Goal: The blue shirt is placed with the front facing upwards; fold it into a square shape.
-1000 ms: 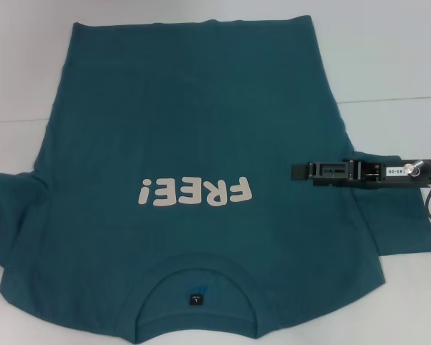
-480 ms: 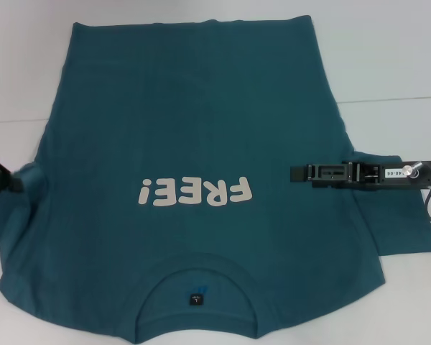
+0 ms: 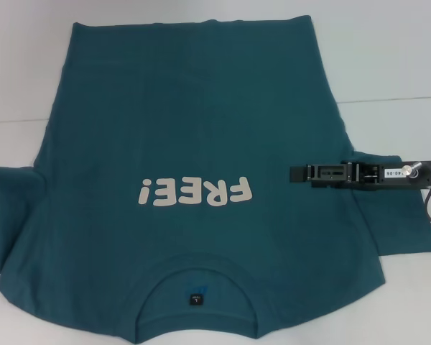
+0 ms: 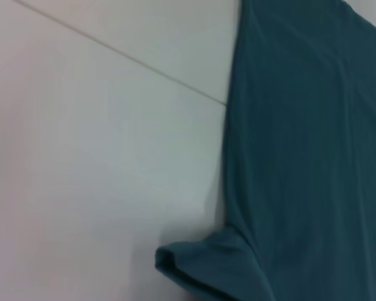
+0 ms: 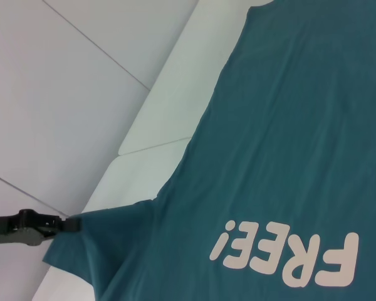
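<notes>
Blue shirt [image 3: 194, 136]: flat on white bench [image 3: 388, 50], front up, collar nearest the robot, unfolded.
Right hand [image 3: 296, 172]: low over right armpit; finger state cannot tell.
Left hand [image 5: 66, 224]: at left sleeve [image 3: 3, 205] edge; closed on it.
Advice: pinch sleeve edges evenly, fold inward without dragging the body.

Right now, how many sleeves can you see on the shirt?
2: the left sleeve, with the left tool at its edge, and the right sleeve, under the right tool.
</notes>
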{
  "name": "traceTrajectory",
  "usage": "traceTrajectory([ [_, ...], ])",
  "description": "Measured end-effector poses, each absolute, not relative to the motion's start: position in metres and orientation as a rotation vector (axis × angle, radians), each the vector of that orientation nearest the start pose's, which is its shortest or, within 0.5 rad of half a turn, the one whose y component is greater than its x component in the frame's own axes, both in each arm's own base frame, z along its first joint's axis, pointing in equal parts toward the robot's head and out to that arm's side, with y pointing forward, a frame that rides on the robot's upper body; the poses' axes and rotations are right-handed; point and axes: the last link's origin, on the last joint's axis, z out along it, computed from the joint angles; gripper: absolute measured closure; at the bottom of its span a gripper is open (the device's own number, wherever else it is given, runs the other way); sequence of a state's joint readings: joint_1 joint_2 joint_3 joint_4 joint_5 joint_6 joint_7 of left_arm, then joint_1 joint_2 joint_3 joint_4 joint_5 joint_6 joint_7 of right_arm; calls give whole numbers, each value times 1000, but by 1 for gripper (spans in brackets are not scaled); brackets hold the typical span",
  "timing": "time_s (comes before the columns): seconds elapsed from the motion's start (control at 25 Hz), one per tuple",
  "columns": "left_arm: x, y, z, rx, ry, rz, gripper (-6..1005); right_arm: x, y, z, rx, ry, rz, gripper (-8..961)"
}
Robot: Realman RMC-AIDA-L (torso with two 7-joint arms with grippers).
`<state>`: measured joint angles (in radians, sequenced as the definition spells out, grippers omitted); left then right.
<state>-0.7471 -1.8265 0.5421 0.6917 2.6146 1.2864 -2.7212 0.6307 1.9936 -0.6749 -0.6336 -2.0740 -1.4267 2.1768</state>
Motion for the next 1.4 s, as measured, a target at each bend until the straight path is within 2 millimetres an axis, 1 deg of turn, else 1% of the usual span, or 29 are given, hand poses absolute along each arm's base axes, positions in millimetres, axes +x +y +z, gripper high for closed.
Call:
traceTrajectory([
  [0.24,-309,420,132,-1754,-1822,-238,967,262,376,28,-2370,1578,676,38],
  [0.48,-296,419,132,-1805,-1848,-219,968,261,376,28,-2372,1577,674,38],
  [0.64,-286,418,125,-1849,-1876,-216,968,262,376,27,-2368,1580,674,38],
  [0.84,-274,419,105,-1902,-1911,-241,968,262,376,27,-2368,1580,672,38],
  [0.96,-273,421,92,-1893,-1916,-257,967,262,376,26,-2369,1580,672,38],
  [1.24,-285,426,60,-1782,-1958,-305,963,262,376,26,-2366,1582,675,39],
  [1.4,-287,429,50,-1740,-1972,-356,960,263,376,26,-2362,1584,677,39],
])
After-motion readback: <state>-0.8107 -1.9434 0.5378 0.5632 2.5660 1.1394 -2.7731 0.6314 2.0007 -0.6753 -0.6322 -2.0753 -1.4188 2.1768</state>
